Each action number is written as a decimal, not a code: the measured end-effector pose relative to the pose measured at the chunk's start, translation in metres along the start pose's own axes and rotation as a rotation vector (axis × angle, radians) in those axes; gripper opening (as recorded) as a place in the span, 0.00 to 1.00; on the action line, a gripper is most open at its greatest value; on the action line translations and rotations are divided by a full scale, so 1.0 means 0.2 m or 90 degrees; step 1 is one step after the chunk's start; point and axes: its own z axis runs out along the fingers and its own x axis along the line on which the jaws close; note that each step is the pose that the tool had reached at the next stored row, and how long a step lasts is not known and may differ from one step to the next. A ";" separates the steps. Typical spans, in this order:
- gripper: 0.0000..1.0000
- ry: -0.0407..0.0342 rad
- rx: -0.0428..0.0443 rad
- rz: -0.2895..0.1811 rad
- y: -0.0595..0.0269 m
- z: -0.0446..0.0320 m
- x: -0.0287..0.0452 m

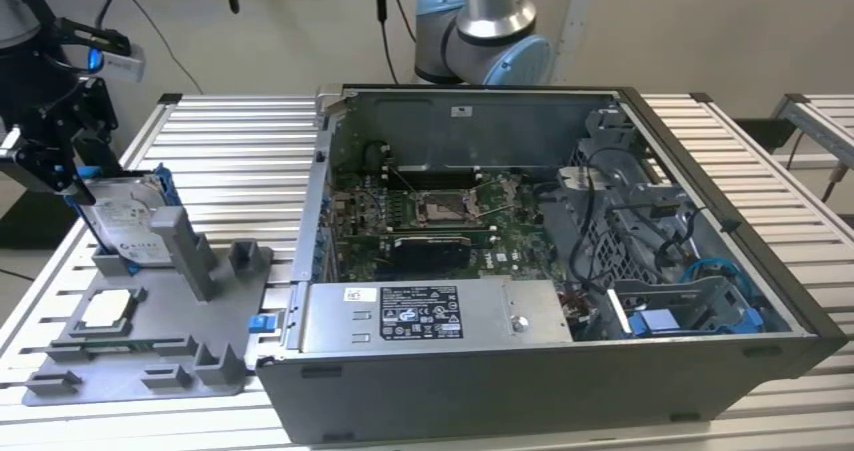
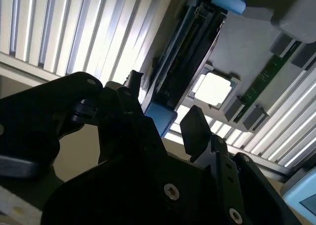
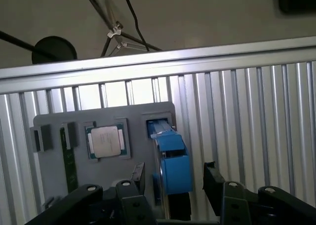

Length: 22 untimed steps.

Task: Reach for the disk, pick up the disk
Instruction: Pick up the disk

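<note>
The disk [image 1: 130, 221] stands on edge in a slot of the grey fixture [image 1: 150, 356] at the exterior view's left, its white label and blue rails showing. My gripper [image 1: 76, 183] hangs at the disk's upper corner, open. In the first wrist view the disk's blue rail [image 3: 173, 168] sits between the two black fingers [image 3: 137, 176], with a gap on each side of it. In the second wrist view my gripper [image 2: 165, 111] straddles the same blue rail end [image 2: 161, 117], the disk's dark edge [image 2: 183, 52] running away from it.
A square silver chip [image 1: 107, 313] [image 3: 105, 141] [image 2: 213, 88] lies in a fixture pocket beside the disk. An open computer case [image 1: 534, 271] stands in the middle of the slatted table [image 1: 234, 161], a blue bay [image 1: 681, 316] inside it. The arm's base [image 1: 481, 31] rises behind.
</note>
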 end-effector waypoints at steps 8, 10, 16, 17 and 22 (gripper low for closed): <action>1.00 -0.0046 0.0011 -0.010 -0.001 0.062 0.003; 1.00 -0.0057 0.0015 -0.013 -0.001 0.080 0.004; 1.00 -0.0086 0.0017 -0.018 0.010 0.134 0.008; 1.00 -0.0092 0.0019 -0.019 0.016 0.143 0.010; 1.00 -0.0131 0.0031 -0.023 0.023 0.187 0.012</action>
